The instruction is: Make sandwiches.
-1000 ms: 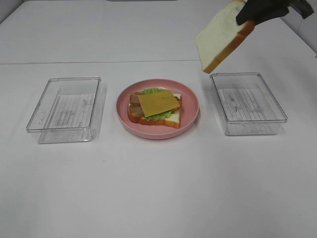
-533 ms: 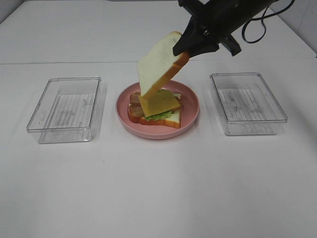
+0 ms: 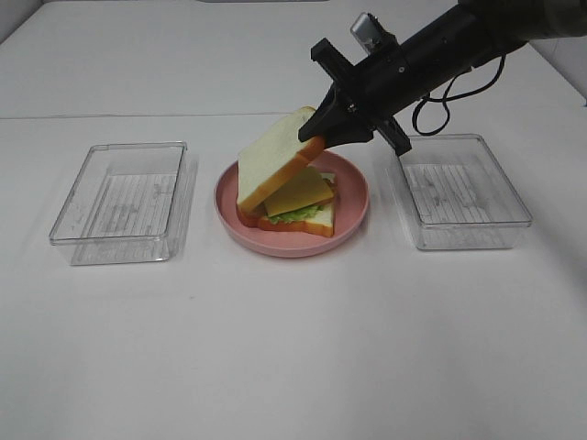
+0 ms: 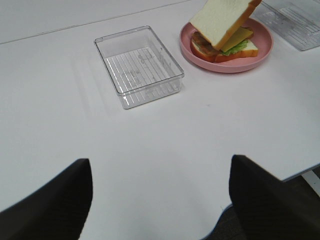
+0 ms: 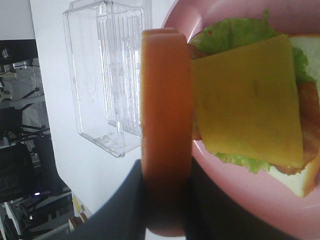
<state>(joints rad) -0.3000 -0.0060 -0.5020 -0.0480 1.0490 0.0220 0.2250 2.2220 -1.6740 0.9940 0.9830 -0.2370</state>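
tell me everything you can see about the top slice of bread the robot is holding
The square white toy bread slice with orange-brown crust looks like soft foam. The right end effector clamps its upper crust edge, holding it steeply tilted over the round pink plate. Its low edge is down at the stack's left side, apparently touching; the raised side still uncovers the thin yellow cheese slice.

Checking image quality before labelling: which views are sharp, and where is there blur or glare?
Exterior high: even light, sharp, soft shadows under the trays. Left wrist: table sharp, the dark left gripper fingers at the edge blurred. Right wrist: the bread slice's crust in the right gripper fills the near field, soft; cheese clearer.
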